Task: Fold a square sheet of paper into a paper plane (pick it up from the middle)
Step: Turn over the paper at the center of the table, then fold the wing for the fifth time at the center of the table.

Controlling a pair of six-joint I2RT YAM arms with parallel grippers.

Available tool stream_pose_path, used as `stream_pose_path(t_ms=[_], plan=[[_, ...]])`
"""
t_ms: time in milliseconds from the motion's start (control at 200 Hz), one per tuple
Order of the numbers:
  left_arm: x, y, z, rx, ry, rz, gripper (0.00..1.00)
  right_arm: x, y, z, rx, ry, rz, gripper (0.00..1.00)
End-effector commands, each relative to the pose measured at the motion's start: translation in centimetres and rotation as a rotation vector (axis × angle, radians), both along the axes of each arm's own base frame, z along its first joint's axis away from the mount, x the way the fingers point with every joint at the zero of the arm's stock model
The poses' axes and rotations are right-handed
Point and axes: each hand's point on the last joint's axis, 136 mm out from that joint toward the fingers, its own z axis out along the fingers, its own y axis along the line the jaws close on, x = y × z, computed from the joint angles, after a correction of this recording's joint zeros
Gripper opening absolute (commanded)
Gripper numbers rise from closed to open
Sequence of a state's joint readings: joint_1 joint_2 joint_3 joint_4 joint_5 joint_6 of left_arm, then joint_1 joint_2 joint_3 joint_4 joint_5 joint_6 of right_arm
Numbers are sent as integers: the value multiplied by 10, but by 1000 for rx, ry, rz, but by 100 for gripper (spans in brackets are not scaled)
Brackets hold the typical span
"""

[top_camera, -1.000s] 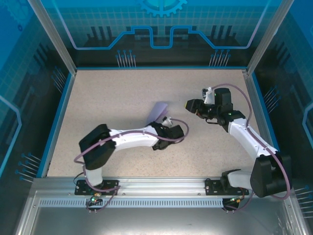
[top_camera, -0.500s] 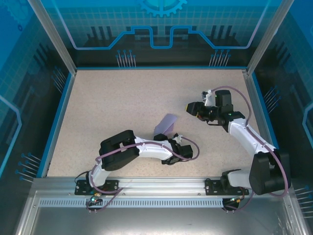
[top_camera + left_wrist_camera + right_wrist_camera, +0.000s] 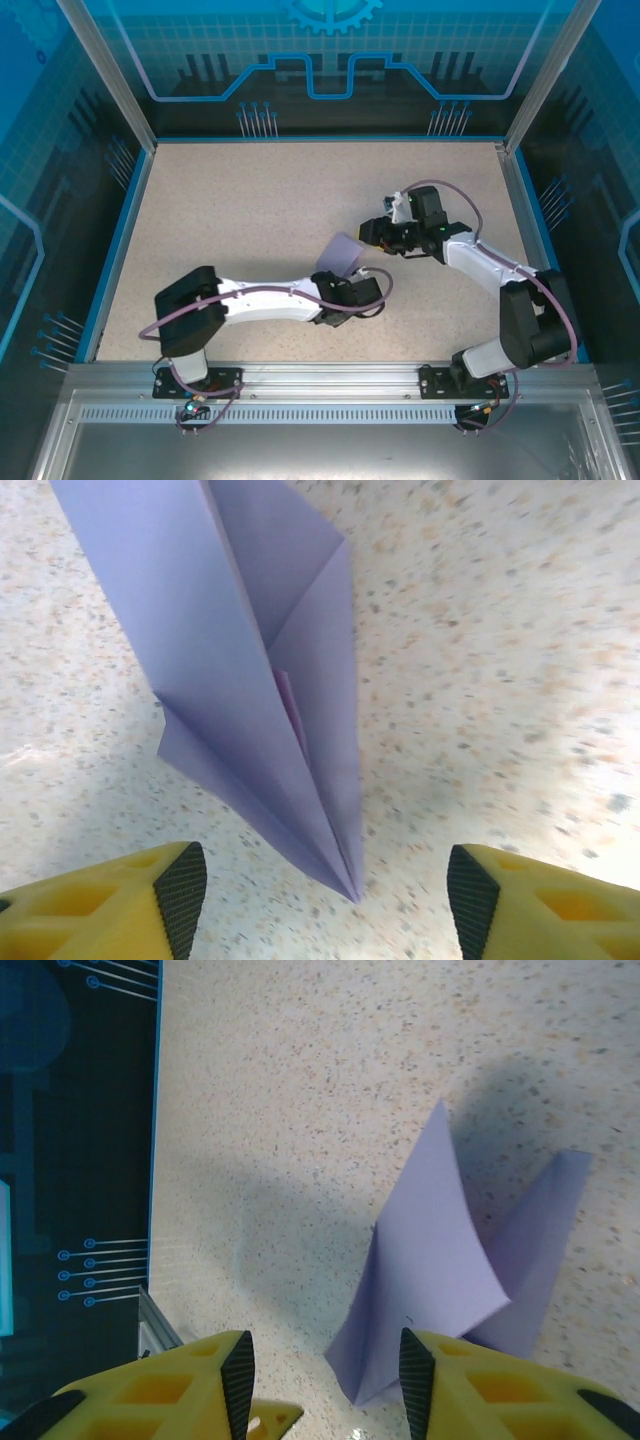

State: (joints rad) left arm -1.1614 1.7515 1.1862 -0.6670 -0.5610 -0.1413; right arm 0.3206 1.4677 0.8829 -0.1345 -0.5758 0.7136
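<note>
The square sheet of paper is folded into a lavender paper plane that rests on the speckled table between my two grippers. In the left wrist view the paper plane points its sharp nose into the gap of my left gripper, which is open and touches nothing. Seen from above, the left gripper sits just in front of the plane. My right gripper is beside it on the right. In the right wrist view the plane stands with raised wings, one lower corner next to the right finger of my open right gripper.
A blue rim and dark glass walls close the table on the left, back and right. The same blue edge runs along the left of the right wrist view. A metal rail with both arm bases lines the near side.
My left gripper has opened and let go of the plane, which came down from a raised position onto the table. The right gripper has moved left, closer to the plane.
</note>
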Motion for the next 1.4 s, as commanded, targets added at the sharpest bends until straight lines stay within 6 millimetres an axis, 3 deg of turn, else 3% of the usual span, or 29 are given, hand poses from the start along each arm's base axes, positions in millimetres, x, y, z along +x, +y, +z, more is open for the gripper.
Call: stream_pose_path(t_ms=[0, 170, 345, 445, 595, 810, 970, 1391], plan=[[-24, -2, 9, -141, 164, 19, 70, 1, 12, 11, -14, -24, 17, 44], [-30, 24, 38, -322, 266, 135, 70, -9, 33, 6, -30, -20, 55, 40], [-11, 69, 61, -553, 278, 353, 72, -24, 60, 0, -82, -17, 89, 31], [2, 94, 63, -642, 270, 469, 72, -34, 78, -7, -133, -13, 108, 24], [20, 120, 48, -732, 298, 619, 72, -50, 102, -26, -235, -2, 150, 18], [29, 132, 32, -784, 327, 690, 72, -61, 110, -60, -377, 46, 187, 16], [31, 135, 26, -786, 340, 696, 72, -62, 101, -84, -478, 68, 190, 16], [35, 125, 14, -785, 397, 685, 72, -74, 74, -110, -584, 104, 177, 14]])
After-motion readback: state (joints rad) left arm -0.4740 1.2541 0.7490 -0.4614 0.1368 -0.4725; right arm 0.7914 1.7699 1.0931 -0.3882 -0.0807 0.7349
